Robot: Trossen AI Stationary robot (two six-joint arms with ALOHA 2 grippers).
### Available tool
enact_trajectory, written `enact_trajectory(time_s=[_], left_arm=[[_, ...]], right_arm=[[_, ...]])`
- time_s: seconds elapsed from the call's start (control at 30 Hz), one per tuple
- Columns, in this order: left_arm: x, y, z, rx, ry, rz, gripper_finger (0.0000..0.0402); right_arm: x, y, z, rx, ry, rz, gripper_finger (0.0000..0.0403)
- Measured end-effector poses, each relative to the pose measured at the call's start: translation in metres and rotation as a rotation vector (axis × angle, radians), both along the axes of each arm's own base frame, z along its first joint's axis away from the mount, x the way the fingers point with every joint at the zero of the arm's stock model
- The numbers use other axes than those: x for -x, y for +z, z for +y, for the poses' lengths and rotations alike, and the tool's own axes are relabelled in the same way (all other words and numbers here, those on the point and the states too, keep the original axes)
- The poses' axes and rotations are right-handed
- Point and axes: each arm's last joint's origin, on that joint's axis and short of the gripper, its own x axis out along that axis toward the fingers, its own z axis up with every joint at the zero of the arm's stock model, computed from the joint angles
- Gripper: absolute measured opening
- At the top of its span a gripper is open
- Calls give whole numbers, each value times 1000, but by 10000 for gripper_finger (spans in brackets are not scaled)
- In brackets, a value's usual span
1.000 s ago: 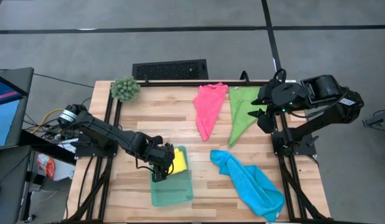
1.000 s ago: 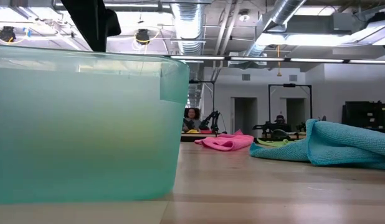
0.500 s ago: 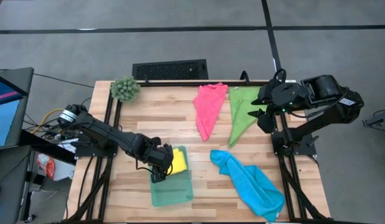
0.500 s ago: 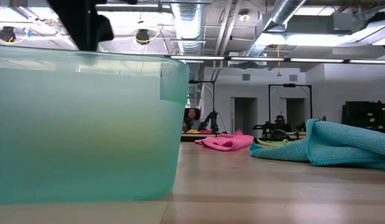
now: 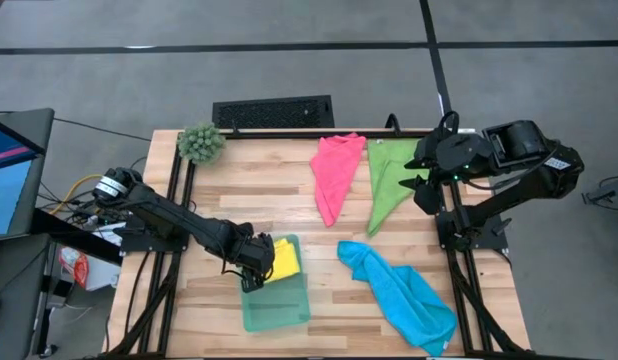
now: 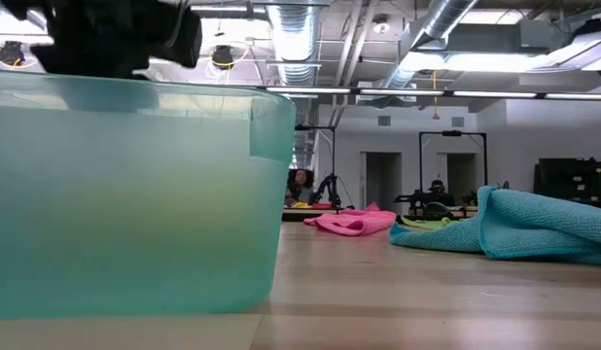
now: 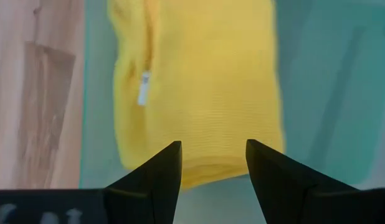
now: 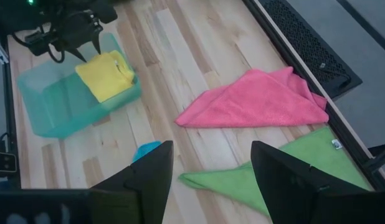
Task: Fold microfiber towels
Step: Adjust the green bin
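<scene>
No readable text, label, brand, number or sign shows in any view.

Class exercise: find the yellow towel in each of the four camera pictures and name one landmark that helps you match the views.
High view: yellow towel lies folded in the teal tray, beside the left claw.
Low view: not clearly visible; only the tray wall shows.
Left wrist view: the towel fills the centre, beyond the open fingers.
Right wrist view: towel in the tray, far from the waiting right claw.
Shared landmark: the tray.

Cloth, plastic and wood

The yellow towel (image 7: 199, 93) looked soft, matt and finely ribbed inside the translucent, smooth plastic tray (image 7: 317, 81); the counter (image 5: 259, 195) was pale planked wood.
</scene>
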Motion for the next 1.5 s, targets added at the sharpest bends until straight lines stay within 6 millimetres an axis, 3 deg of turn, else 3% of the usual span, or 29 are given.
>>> enact_trajectory(time_s=[0.33,1.5], left_arm=[[-3,-12,8,-53,20,26,171],[-12,-11,51,-113,73,36,171]], right_arm=[[0,0,0,-4,-4,-1,240],[-1,0,0,-3,-8,-7,240]])
